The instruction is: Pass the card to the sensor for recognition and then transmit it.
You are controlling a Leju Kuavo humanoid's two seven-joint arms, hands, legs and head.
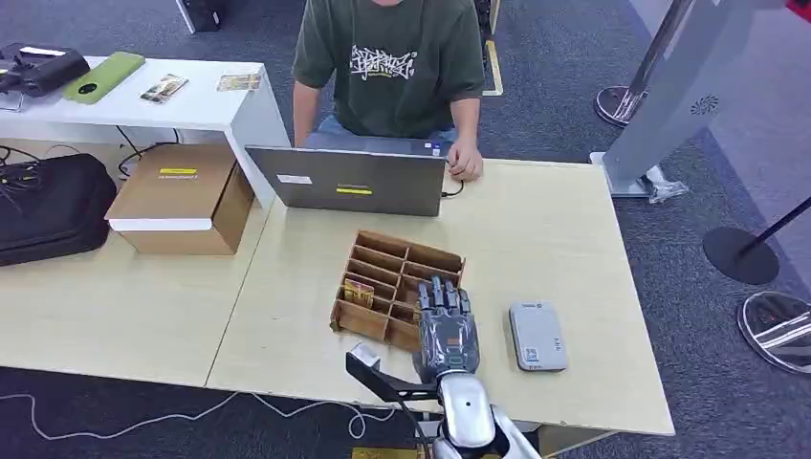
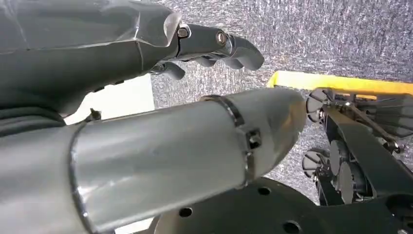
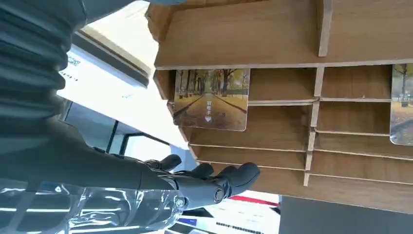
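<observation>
A wooden card rack (image 1: 383, 260) with several slots stands mid-table. A card with an autumn tree picture (image 1: 359, 292) leans in a slot on its left side. My right hand (image 1: 445, 323) hovers over the rack's near right corner, fingers stretched out and holding nothing. In the right wrist view, that hand's fingers (image 3: 214, 184) reach along the rack (image 3: 292, 39) a few slots away from one card (image 3: 210, 99); a second card (image 3: 402, 105) shows at the picture's edge. The grey sensor (image 1: 537, 336) lies flat to the right of the hand. My left hand (image 2: 219, 46) hangs over the carpet, empty, fingers loosely curved.
A person in a green shirt (image 1: 397, 67) sits at the table's far side behind a grey laptop (image 1: 349, 180). A cardboard box (image 1: 182, 196) and a black bag (image 1: 48, 206) sit on the left. Stanchion bases (image 1: 741, 253) stand on the floor at the right.
</observation>
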